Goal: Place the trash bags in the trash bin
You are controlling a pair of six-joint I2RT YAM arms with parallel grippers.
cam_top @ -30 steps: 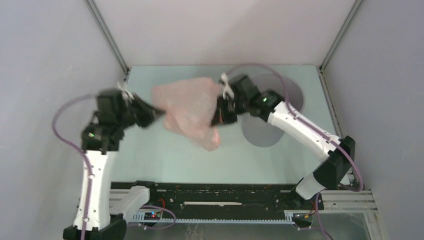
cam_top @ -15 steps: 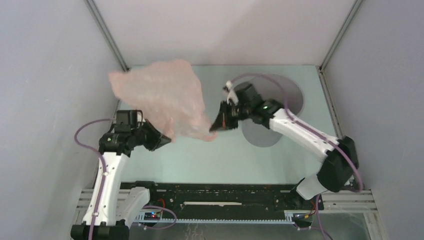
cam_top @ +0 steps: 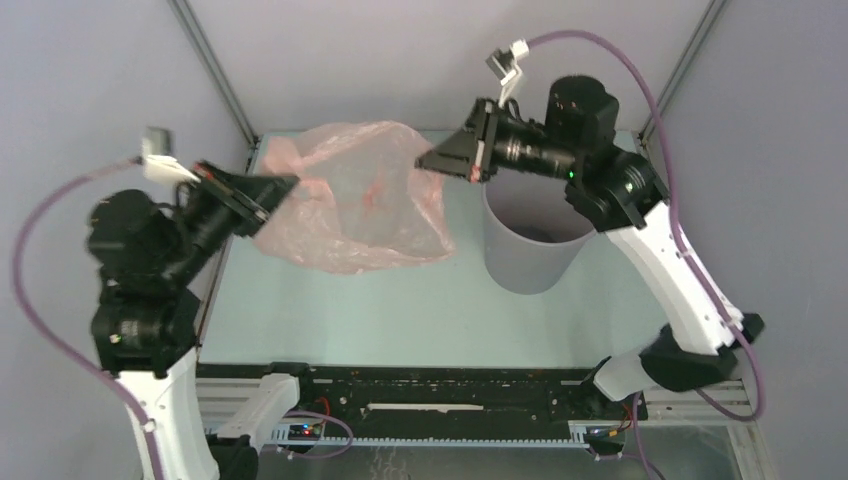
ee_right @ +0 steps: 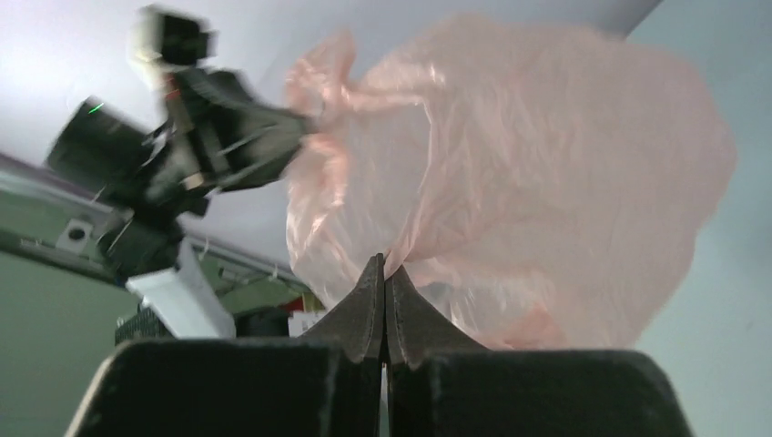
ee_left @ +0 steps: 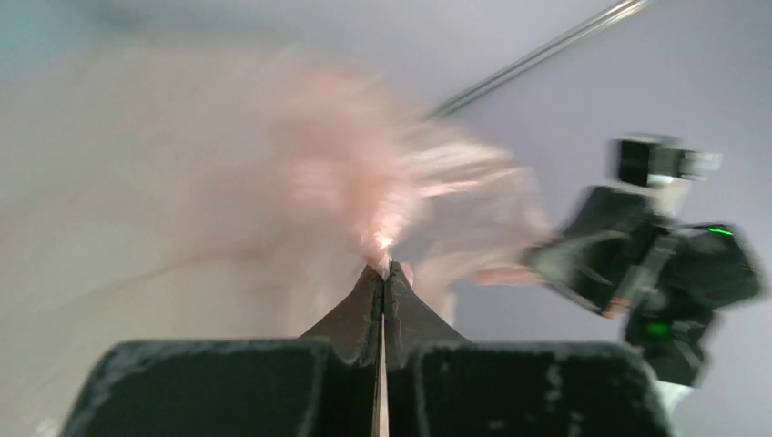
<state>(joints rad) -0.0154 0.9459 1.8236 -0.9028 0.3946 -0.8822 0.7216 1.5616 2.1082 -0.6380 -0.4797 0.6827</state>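
Observation:
The pale-pink translucent trash bag (cam_top: pixel 352 205) hangs stretched in the air between both grippers, with small red marks near its middle. My left gripper (cam_top: pixel 290 181) is shut on the bag's left rim; the left wrist view shows its jaws (ee_left: pixel 383 269) pinched on blurred pink film (ee_left: pixel 364 191). My right gripper (cam_top: pixel 424 161) is shut on the bag's right rim; its jaws (ee_right: pixel 383 261) pinch the film (ee_right: pixel 510 173) in the right wrist view. The grey round trash bin (cam_top: pixel 528 255) stands upright on the table to the right of the bag, partly hidden under the right arm.
Grey enclosure walls with metal corner posts (cam_top: pixel 215 75) close in the pale table (cam_top: pixel 400 310) on three sides. The black rail with both arm bases (cam_top: pixel 440 395) runs along the near edge. The left arm shows in the right wrist view (ee_right: pixel 173 164).
Both arms have risen. The right gripper is still shut on the bag's right rim. The bag is spread wide between the grippers, left of the bin.

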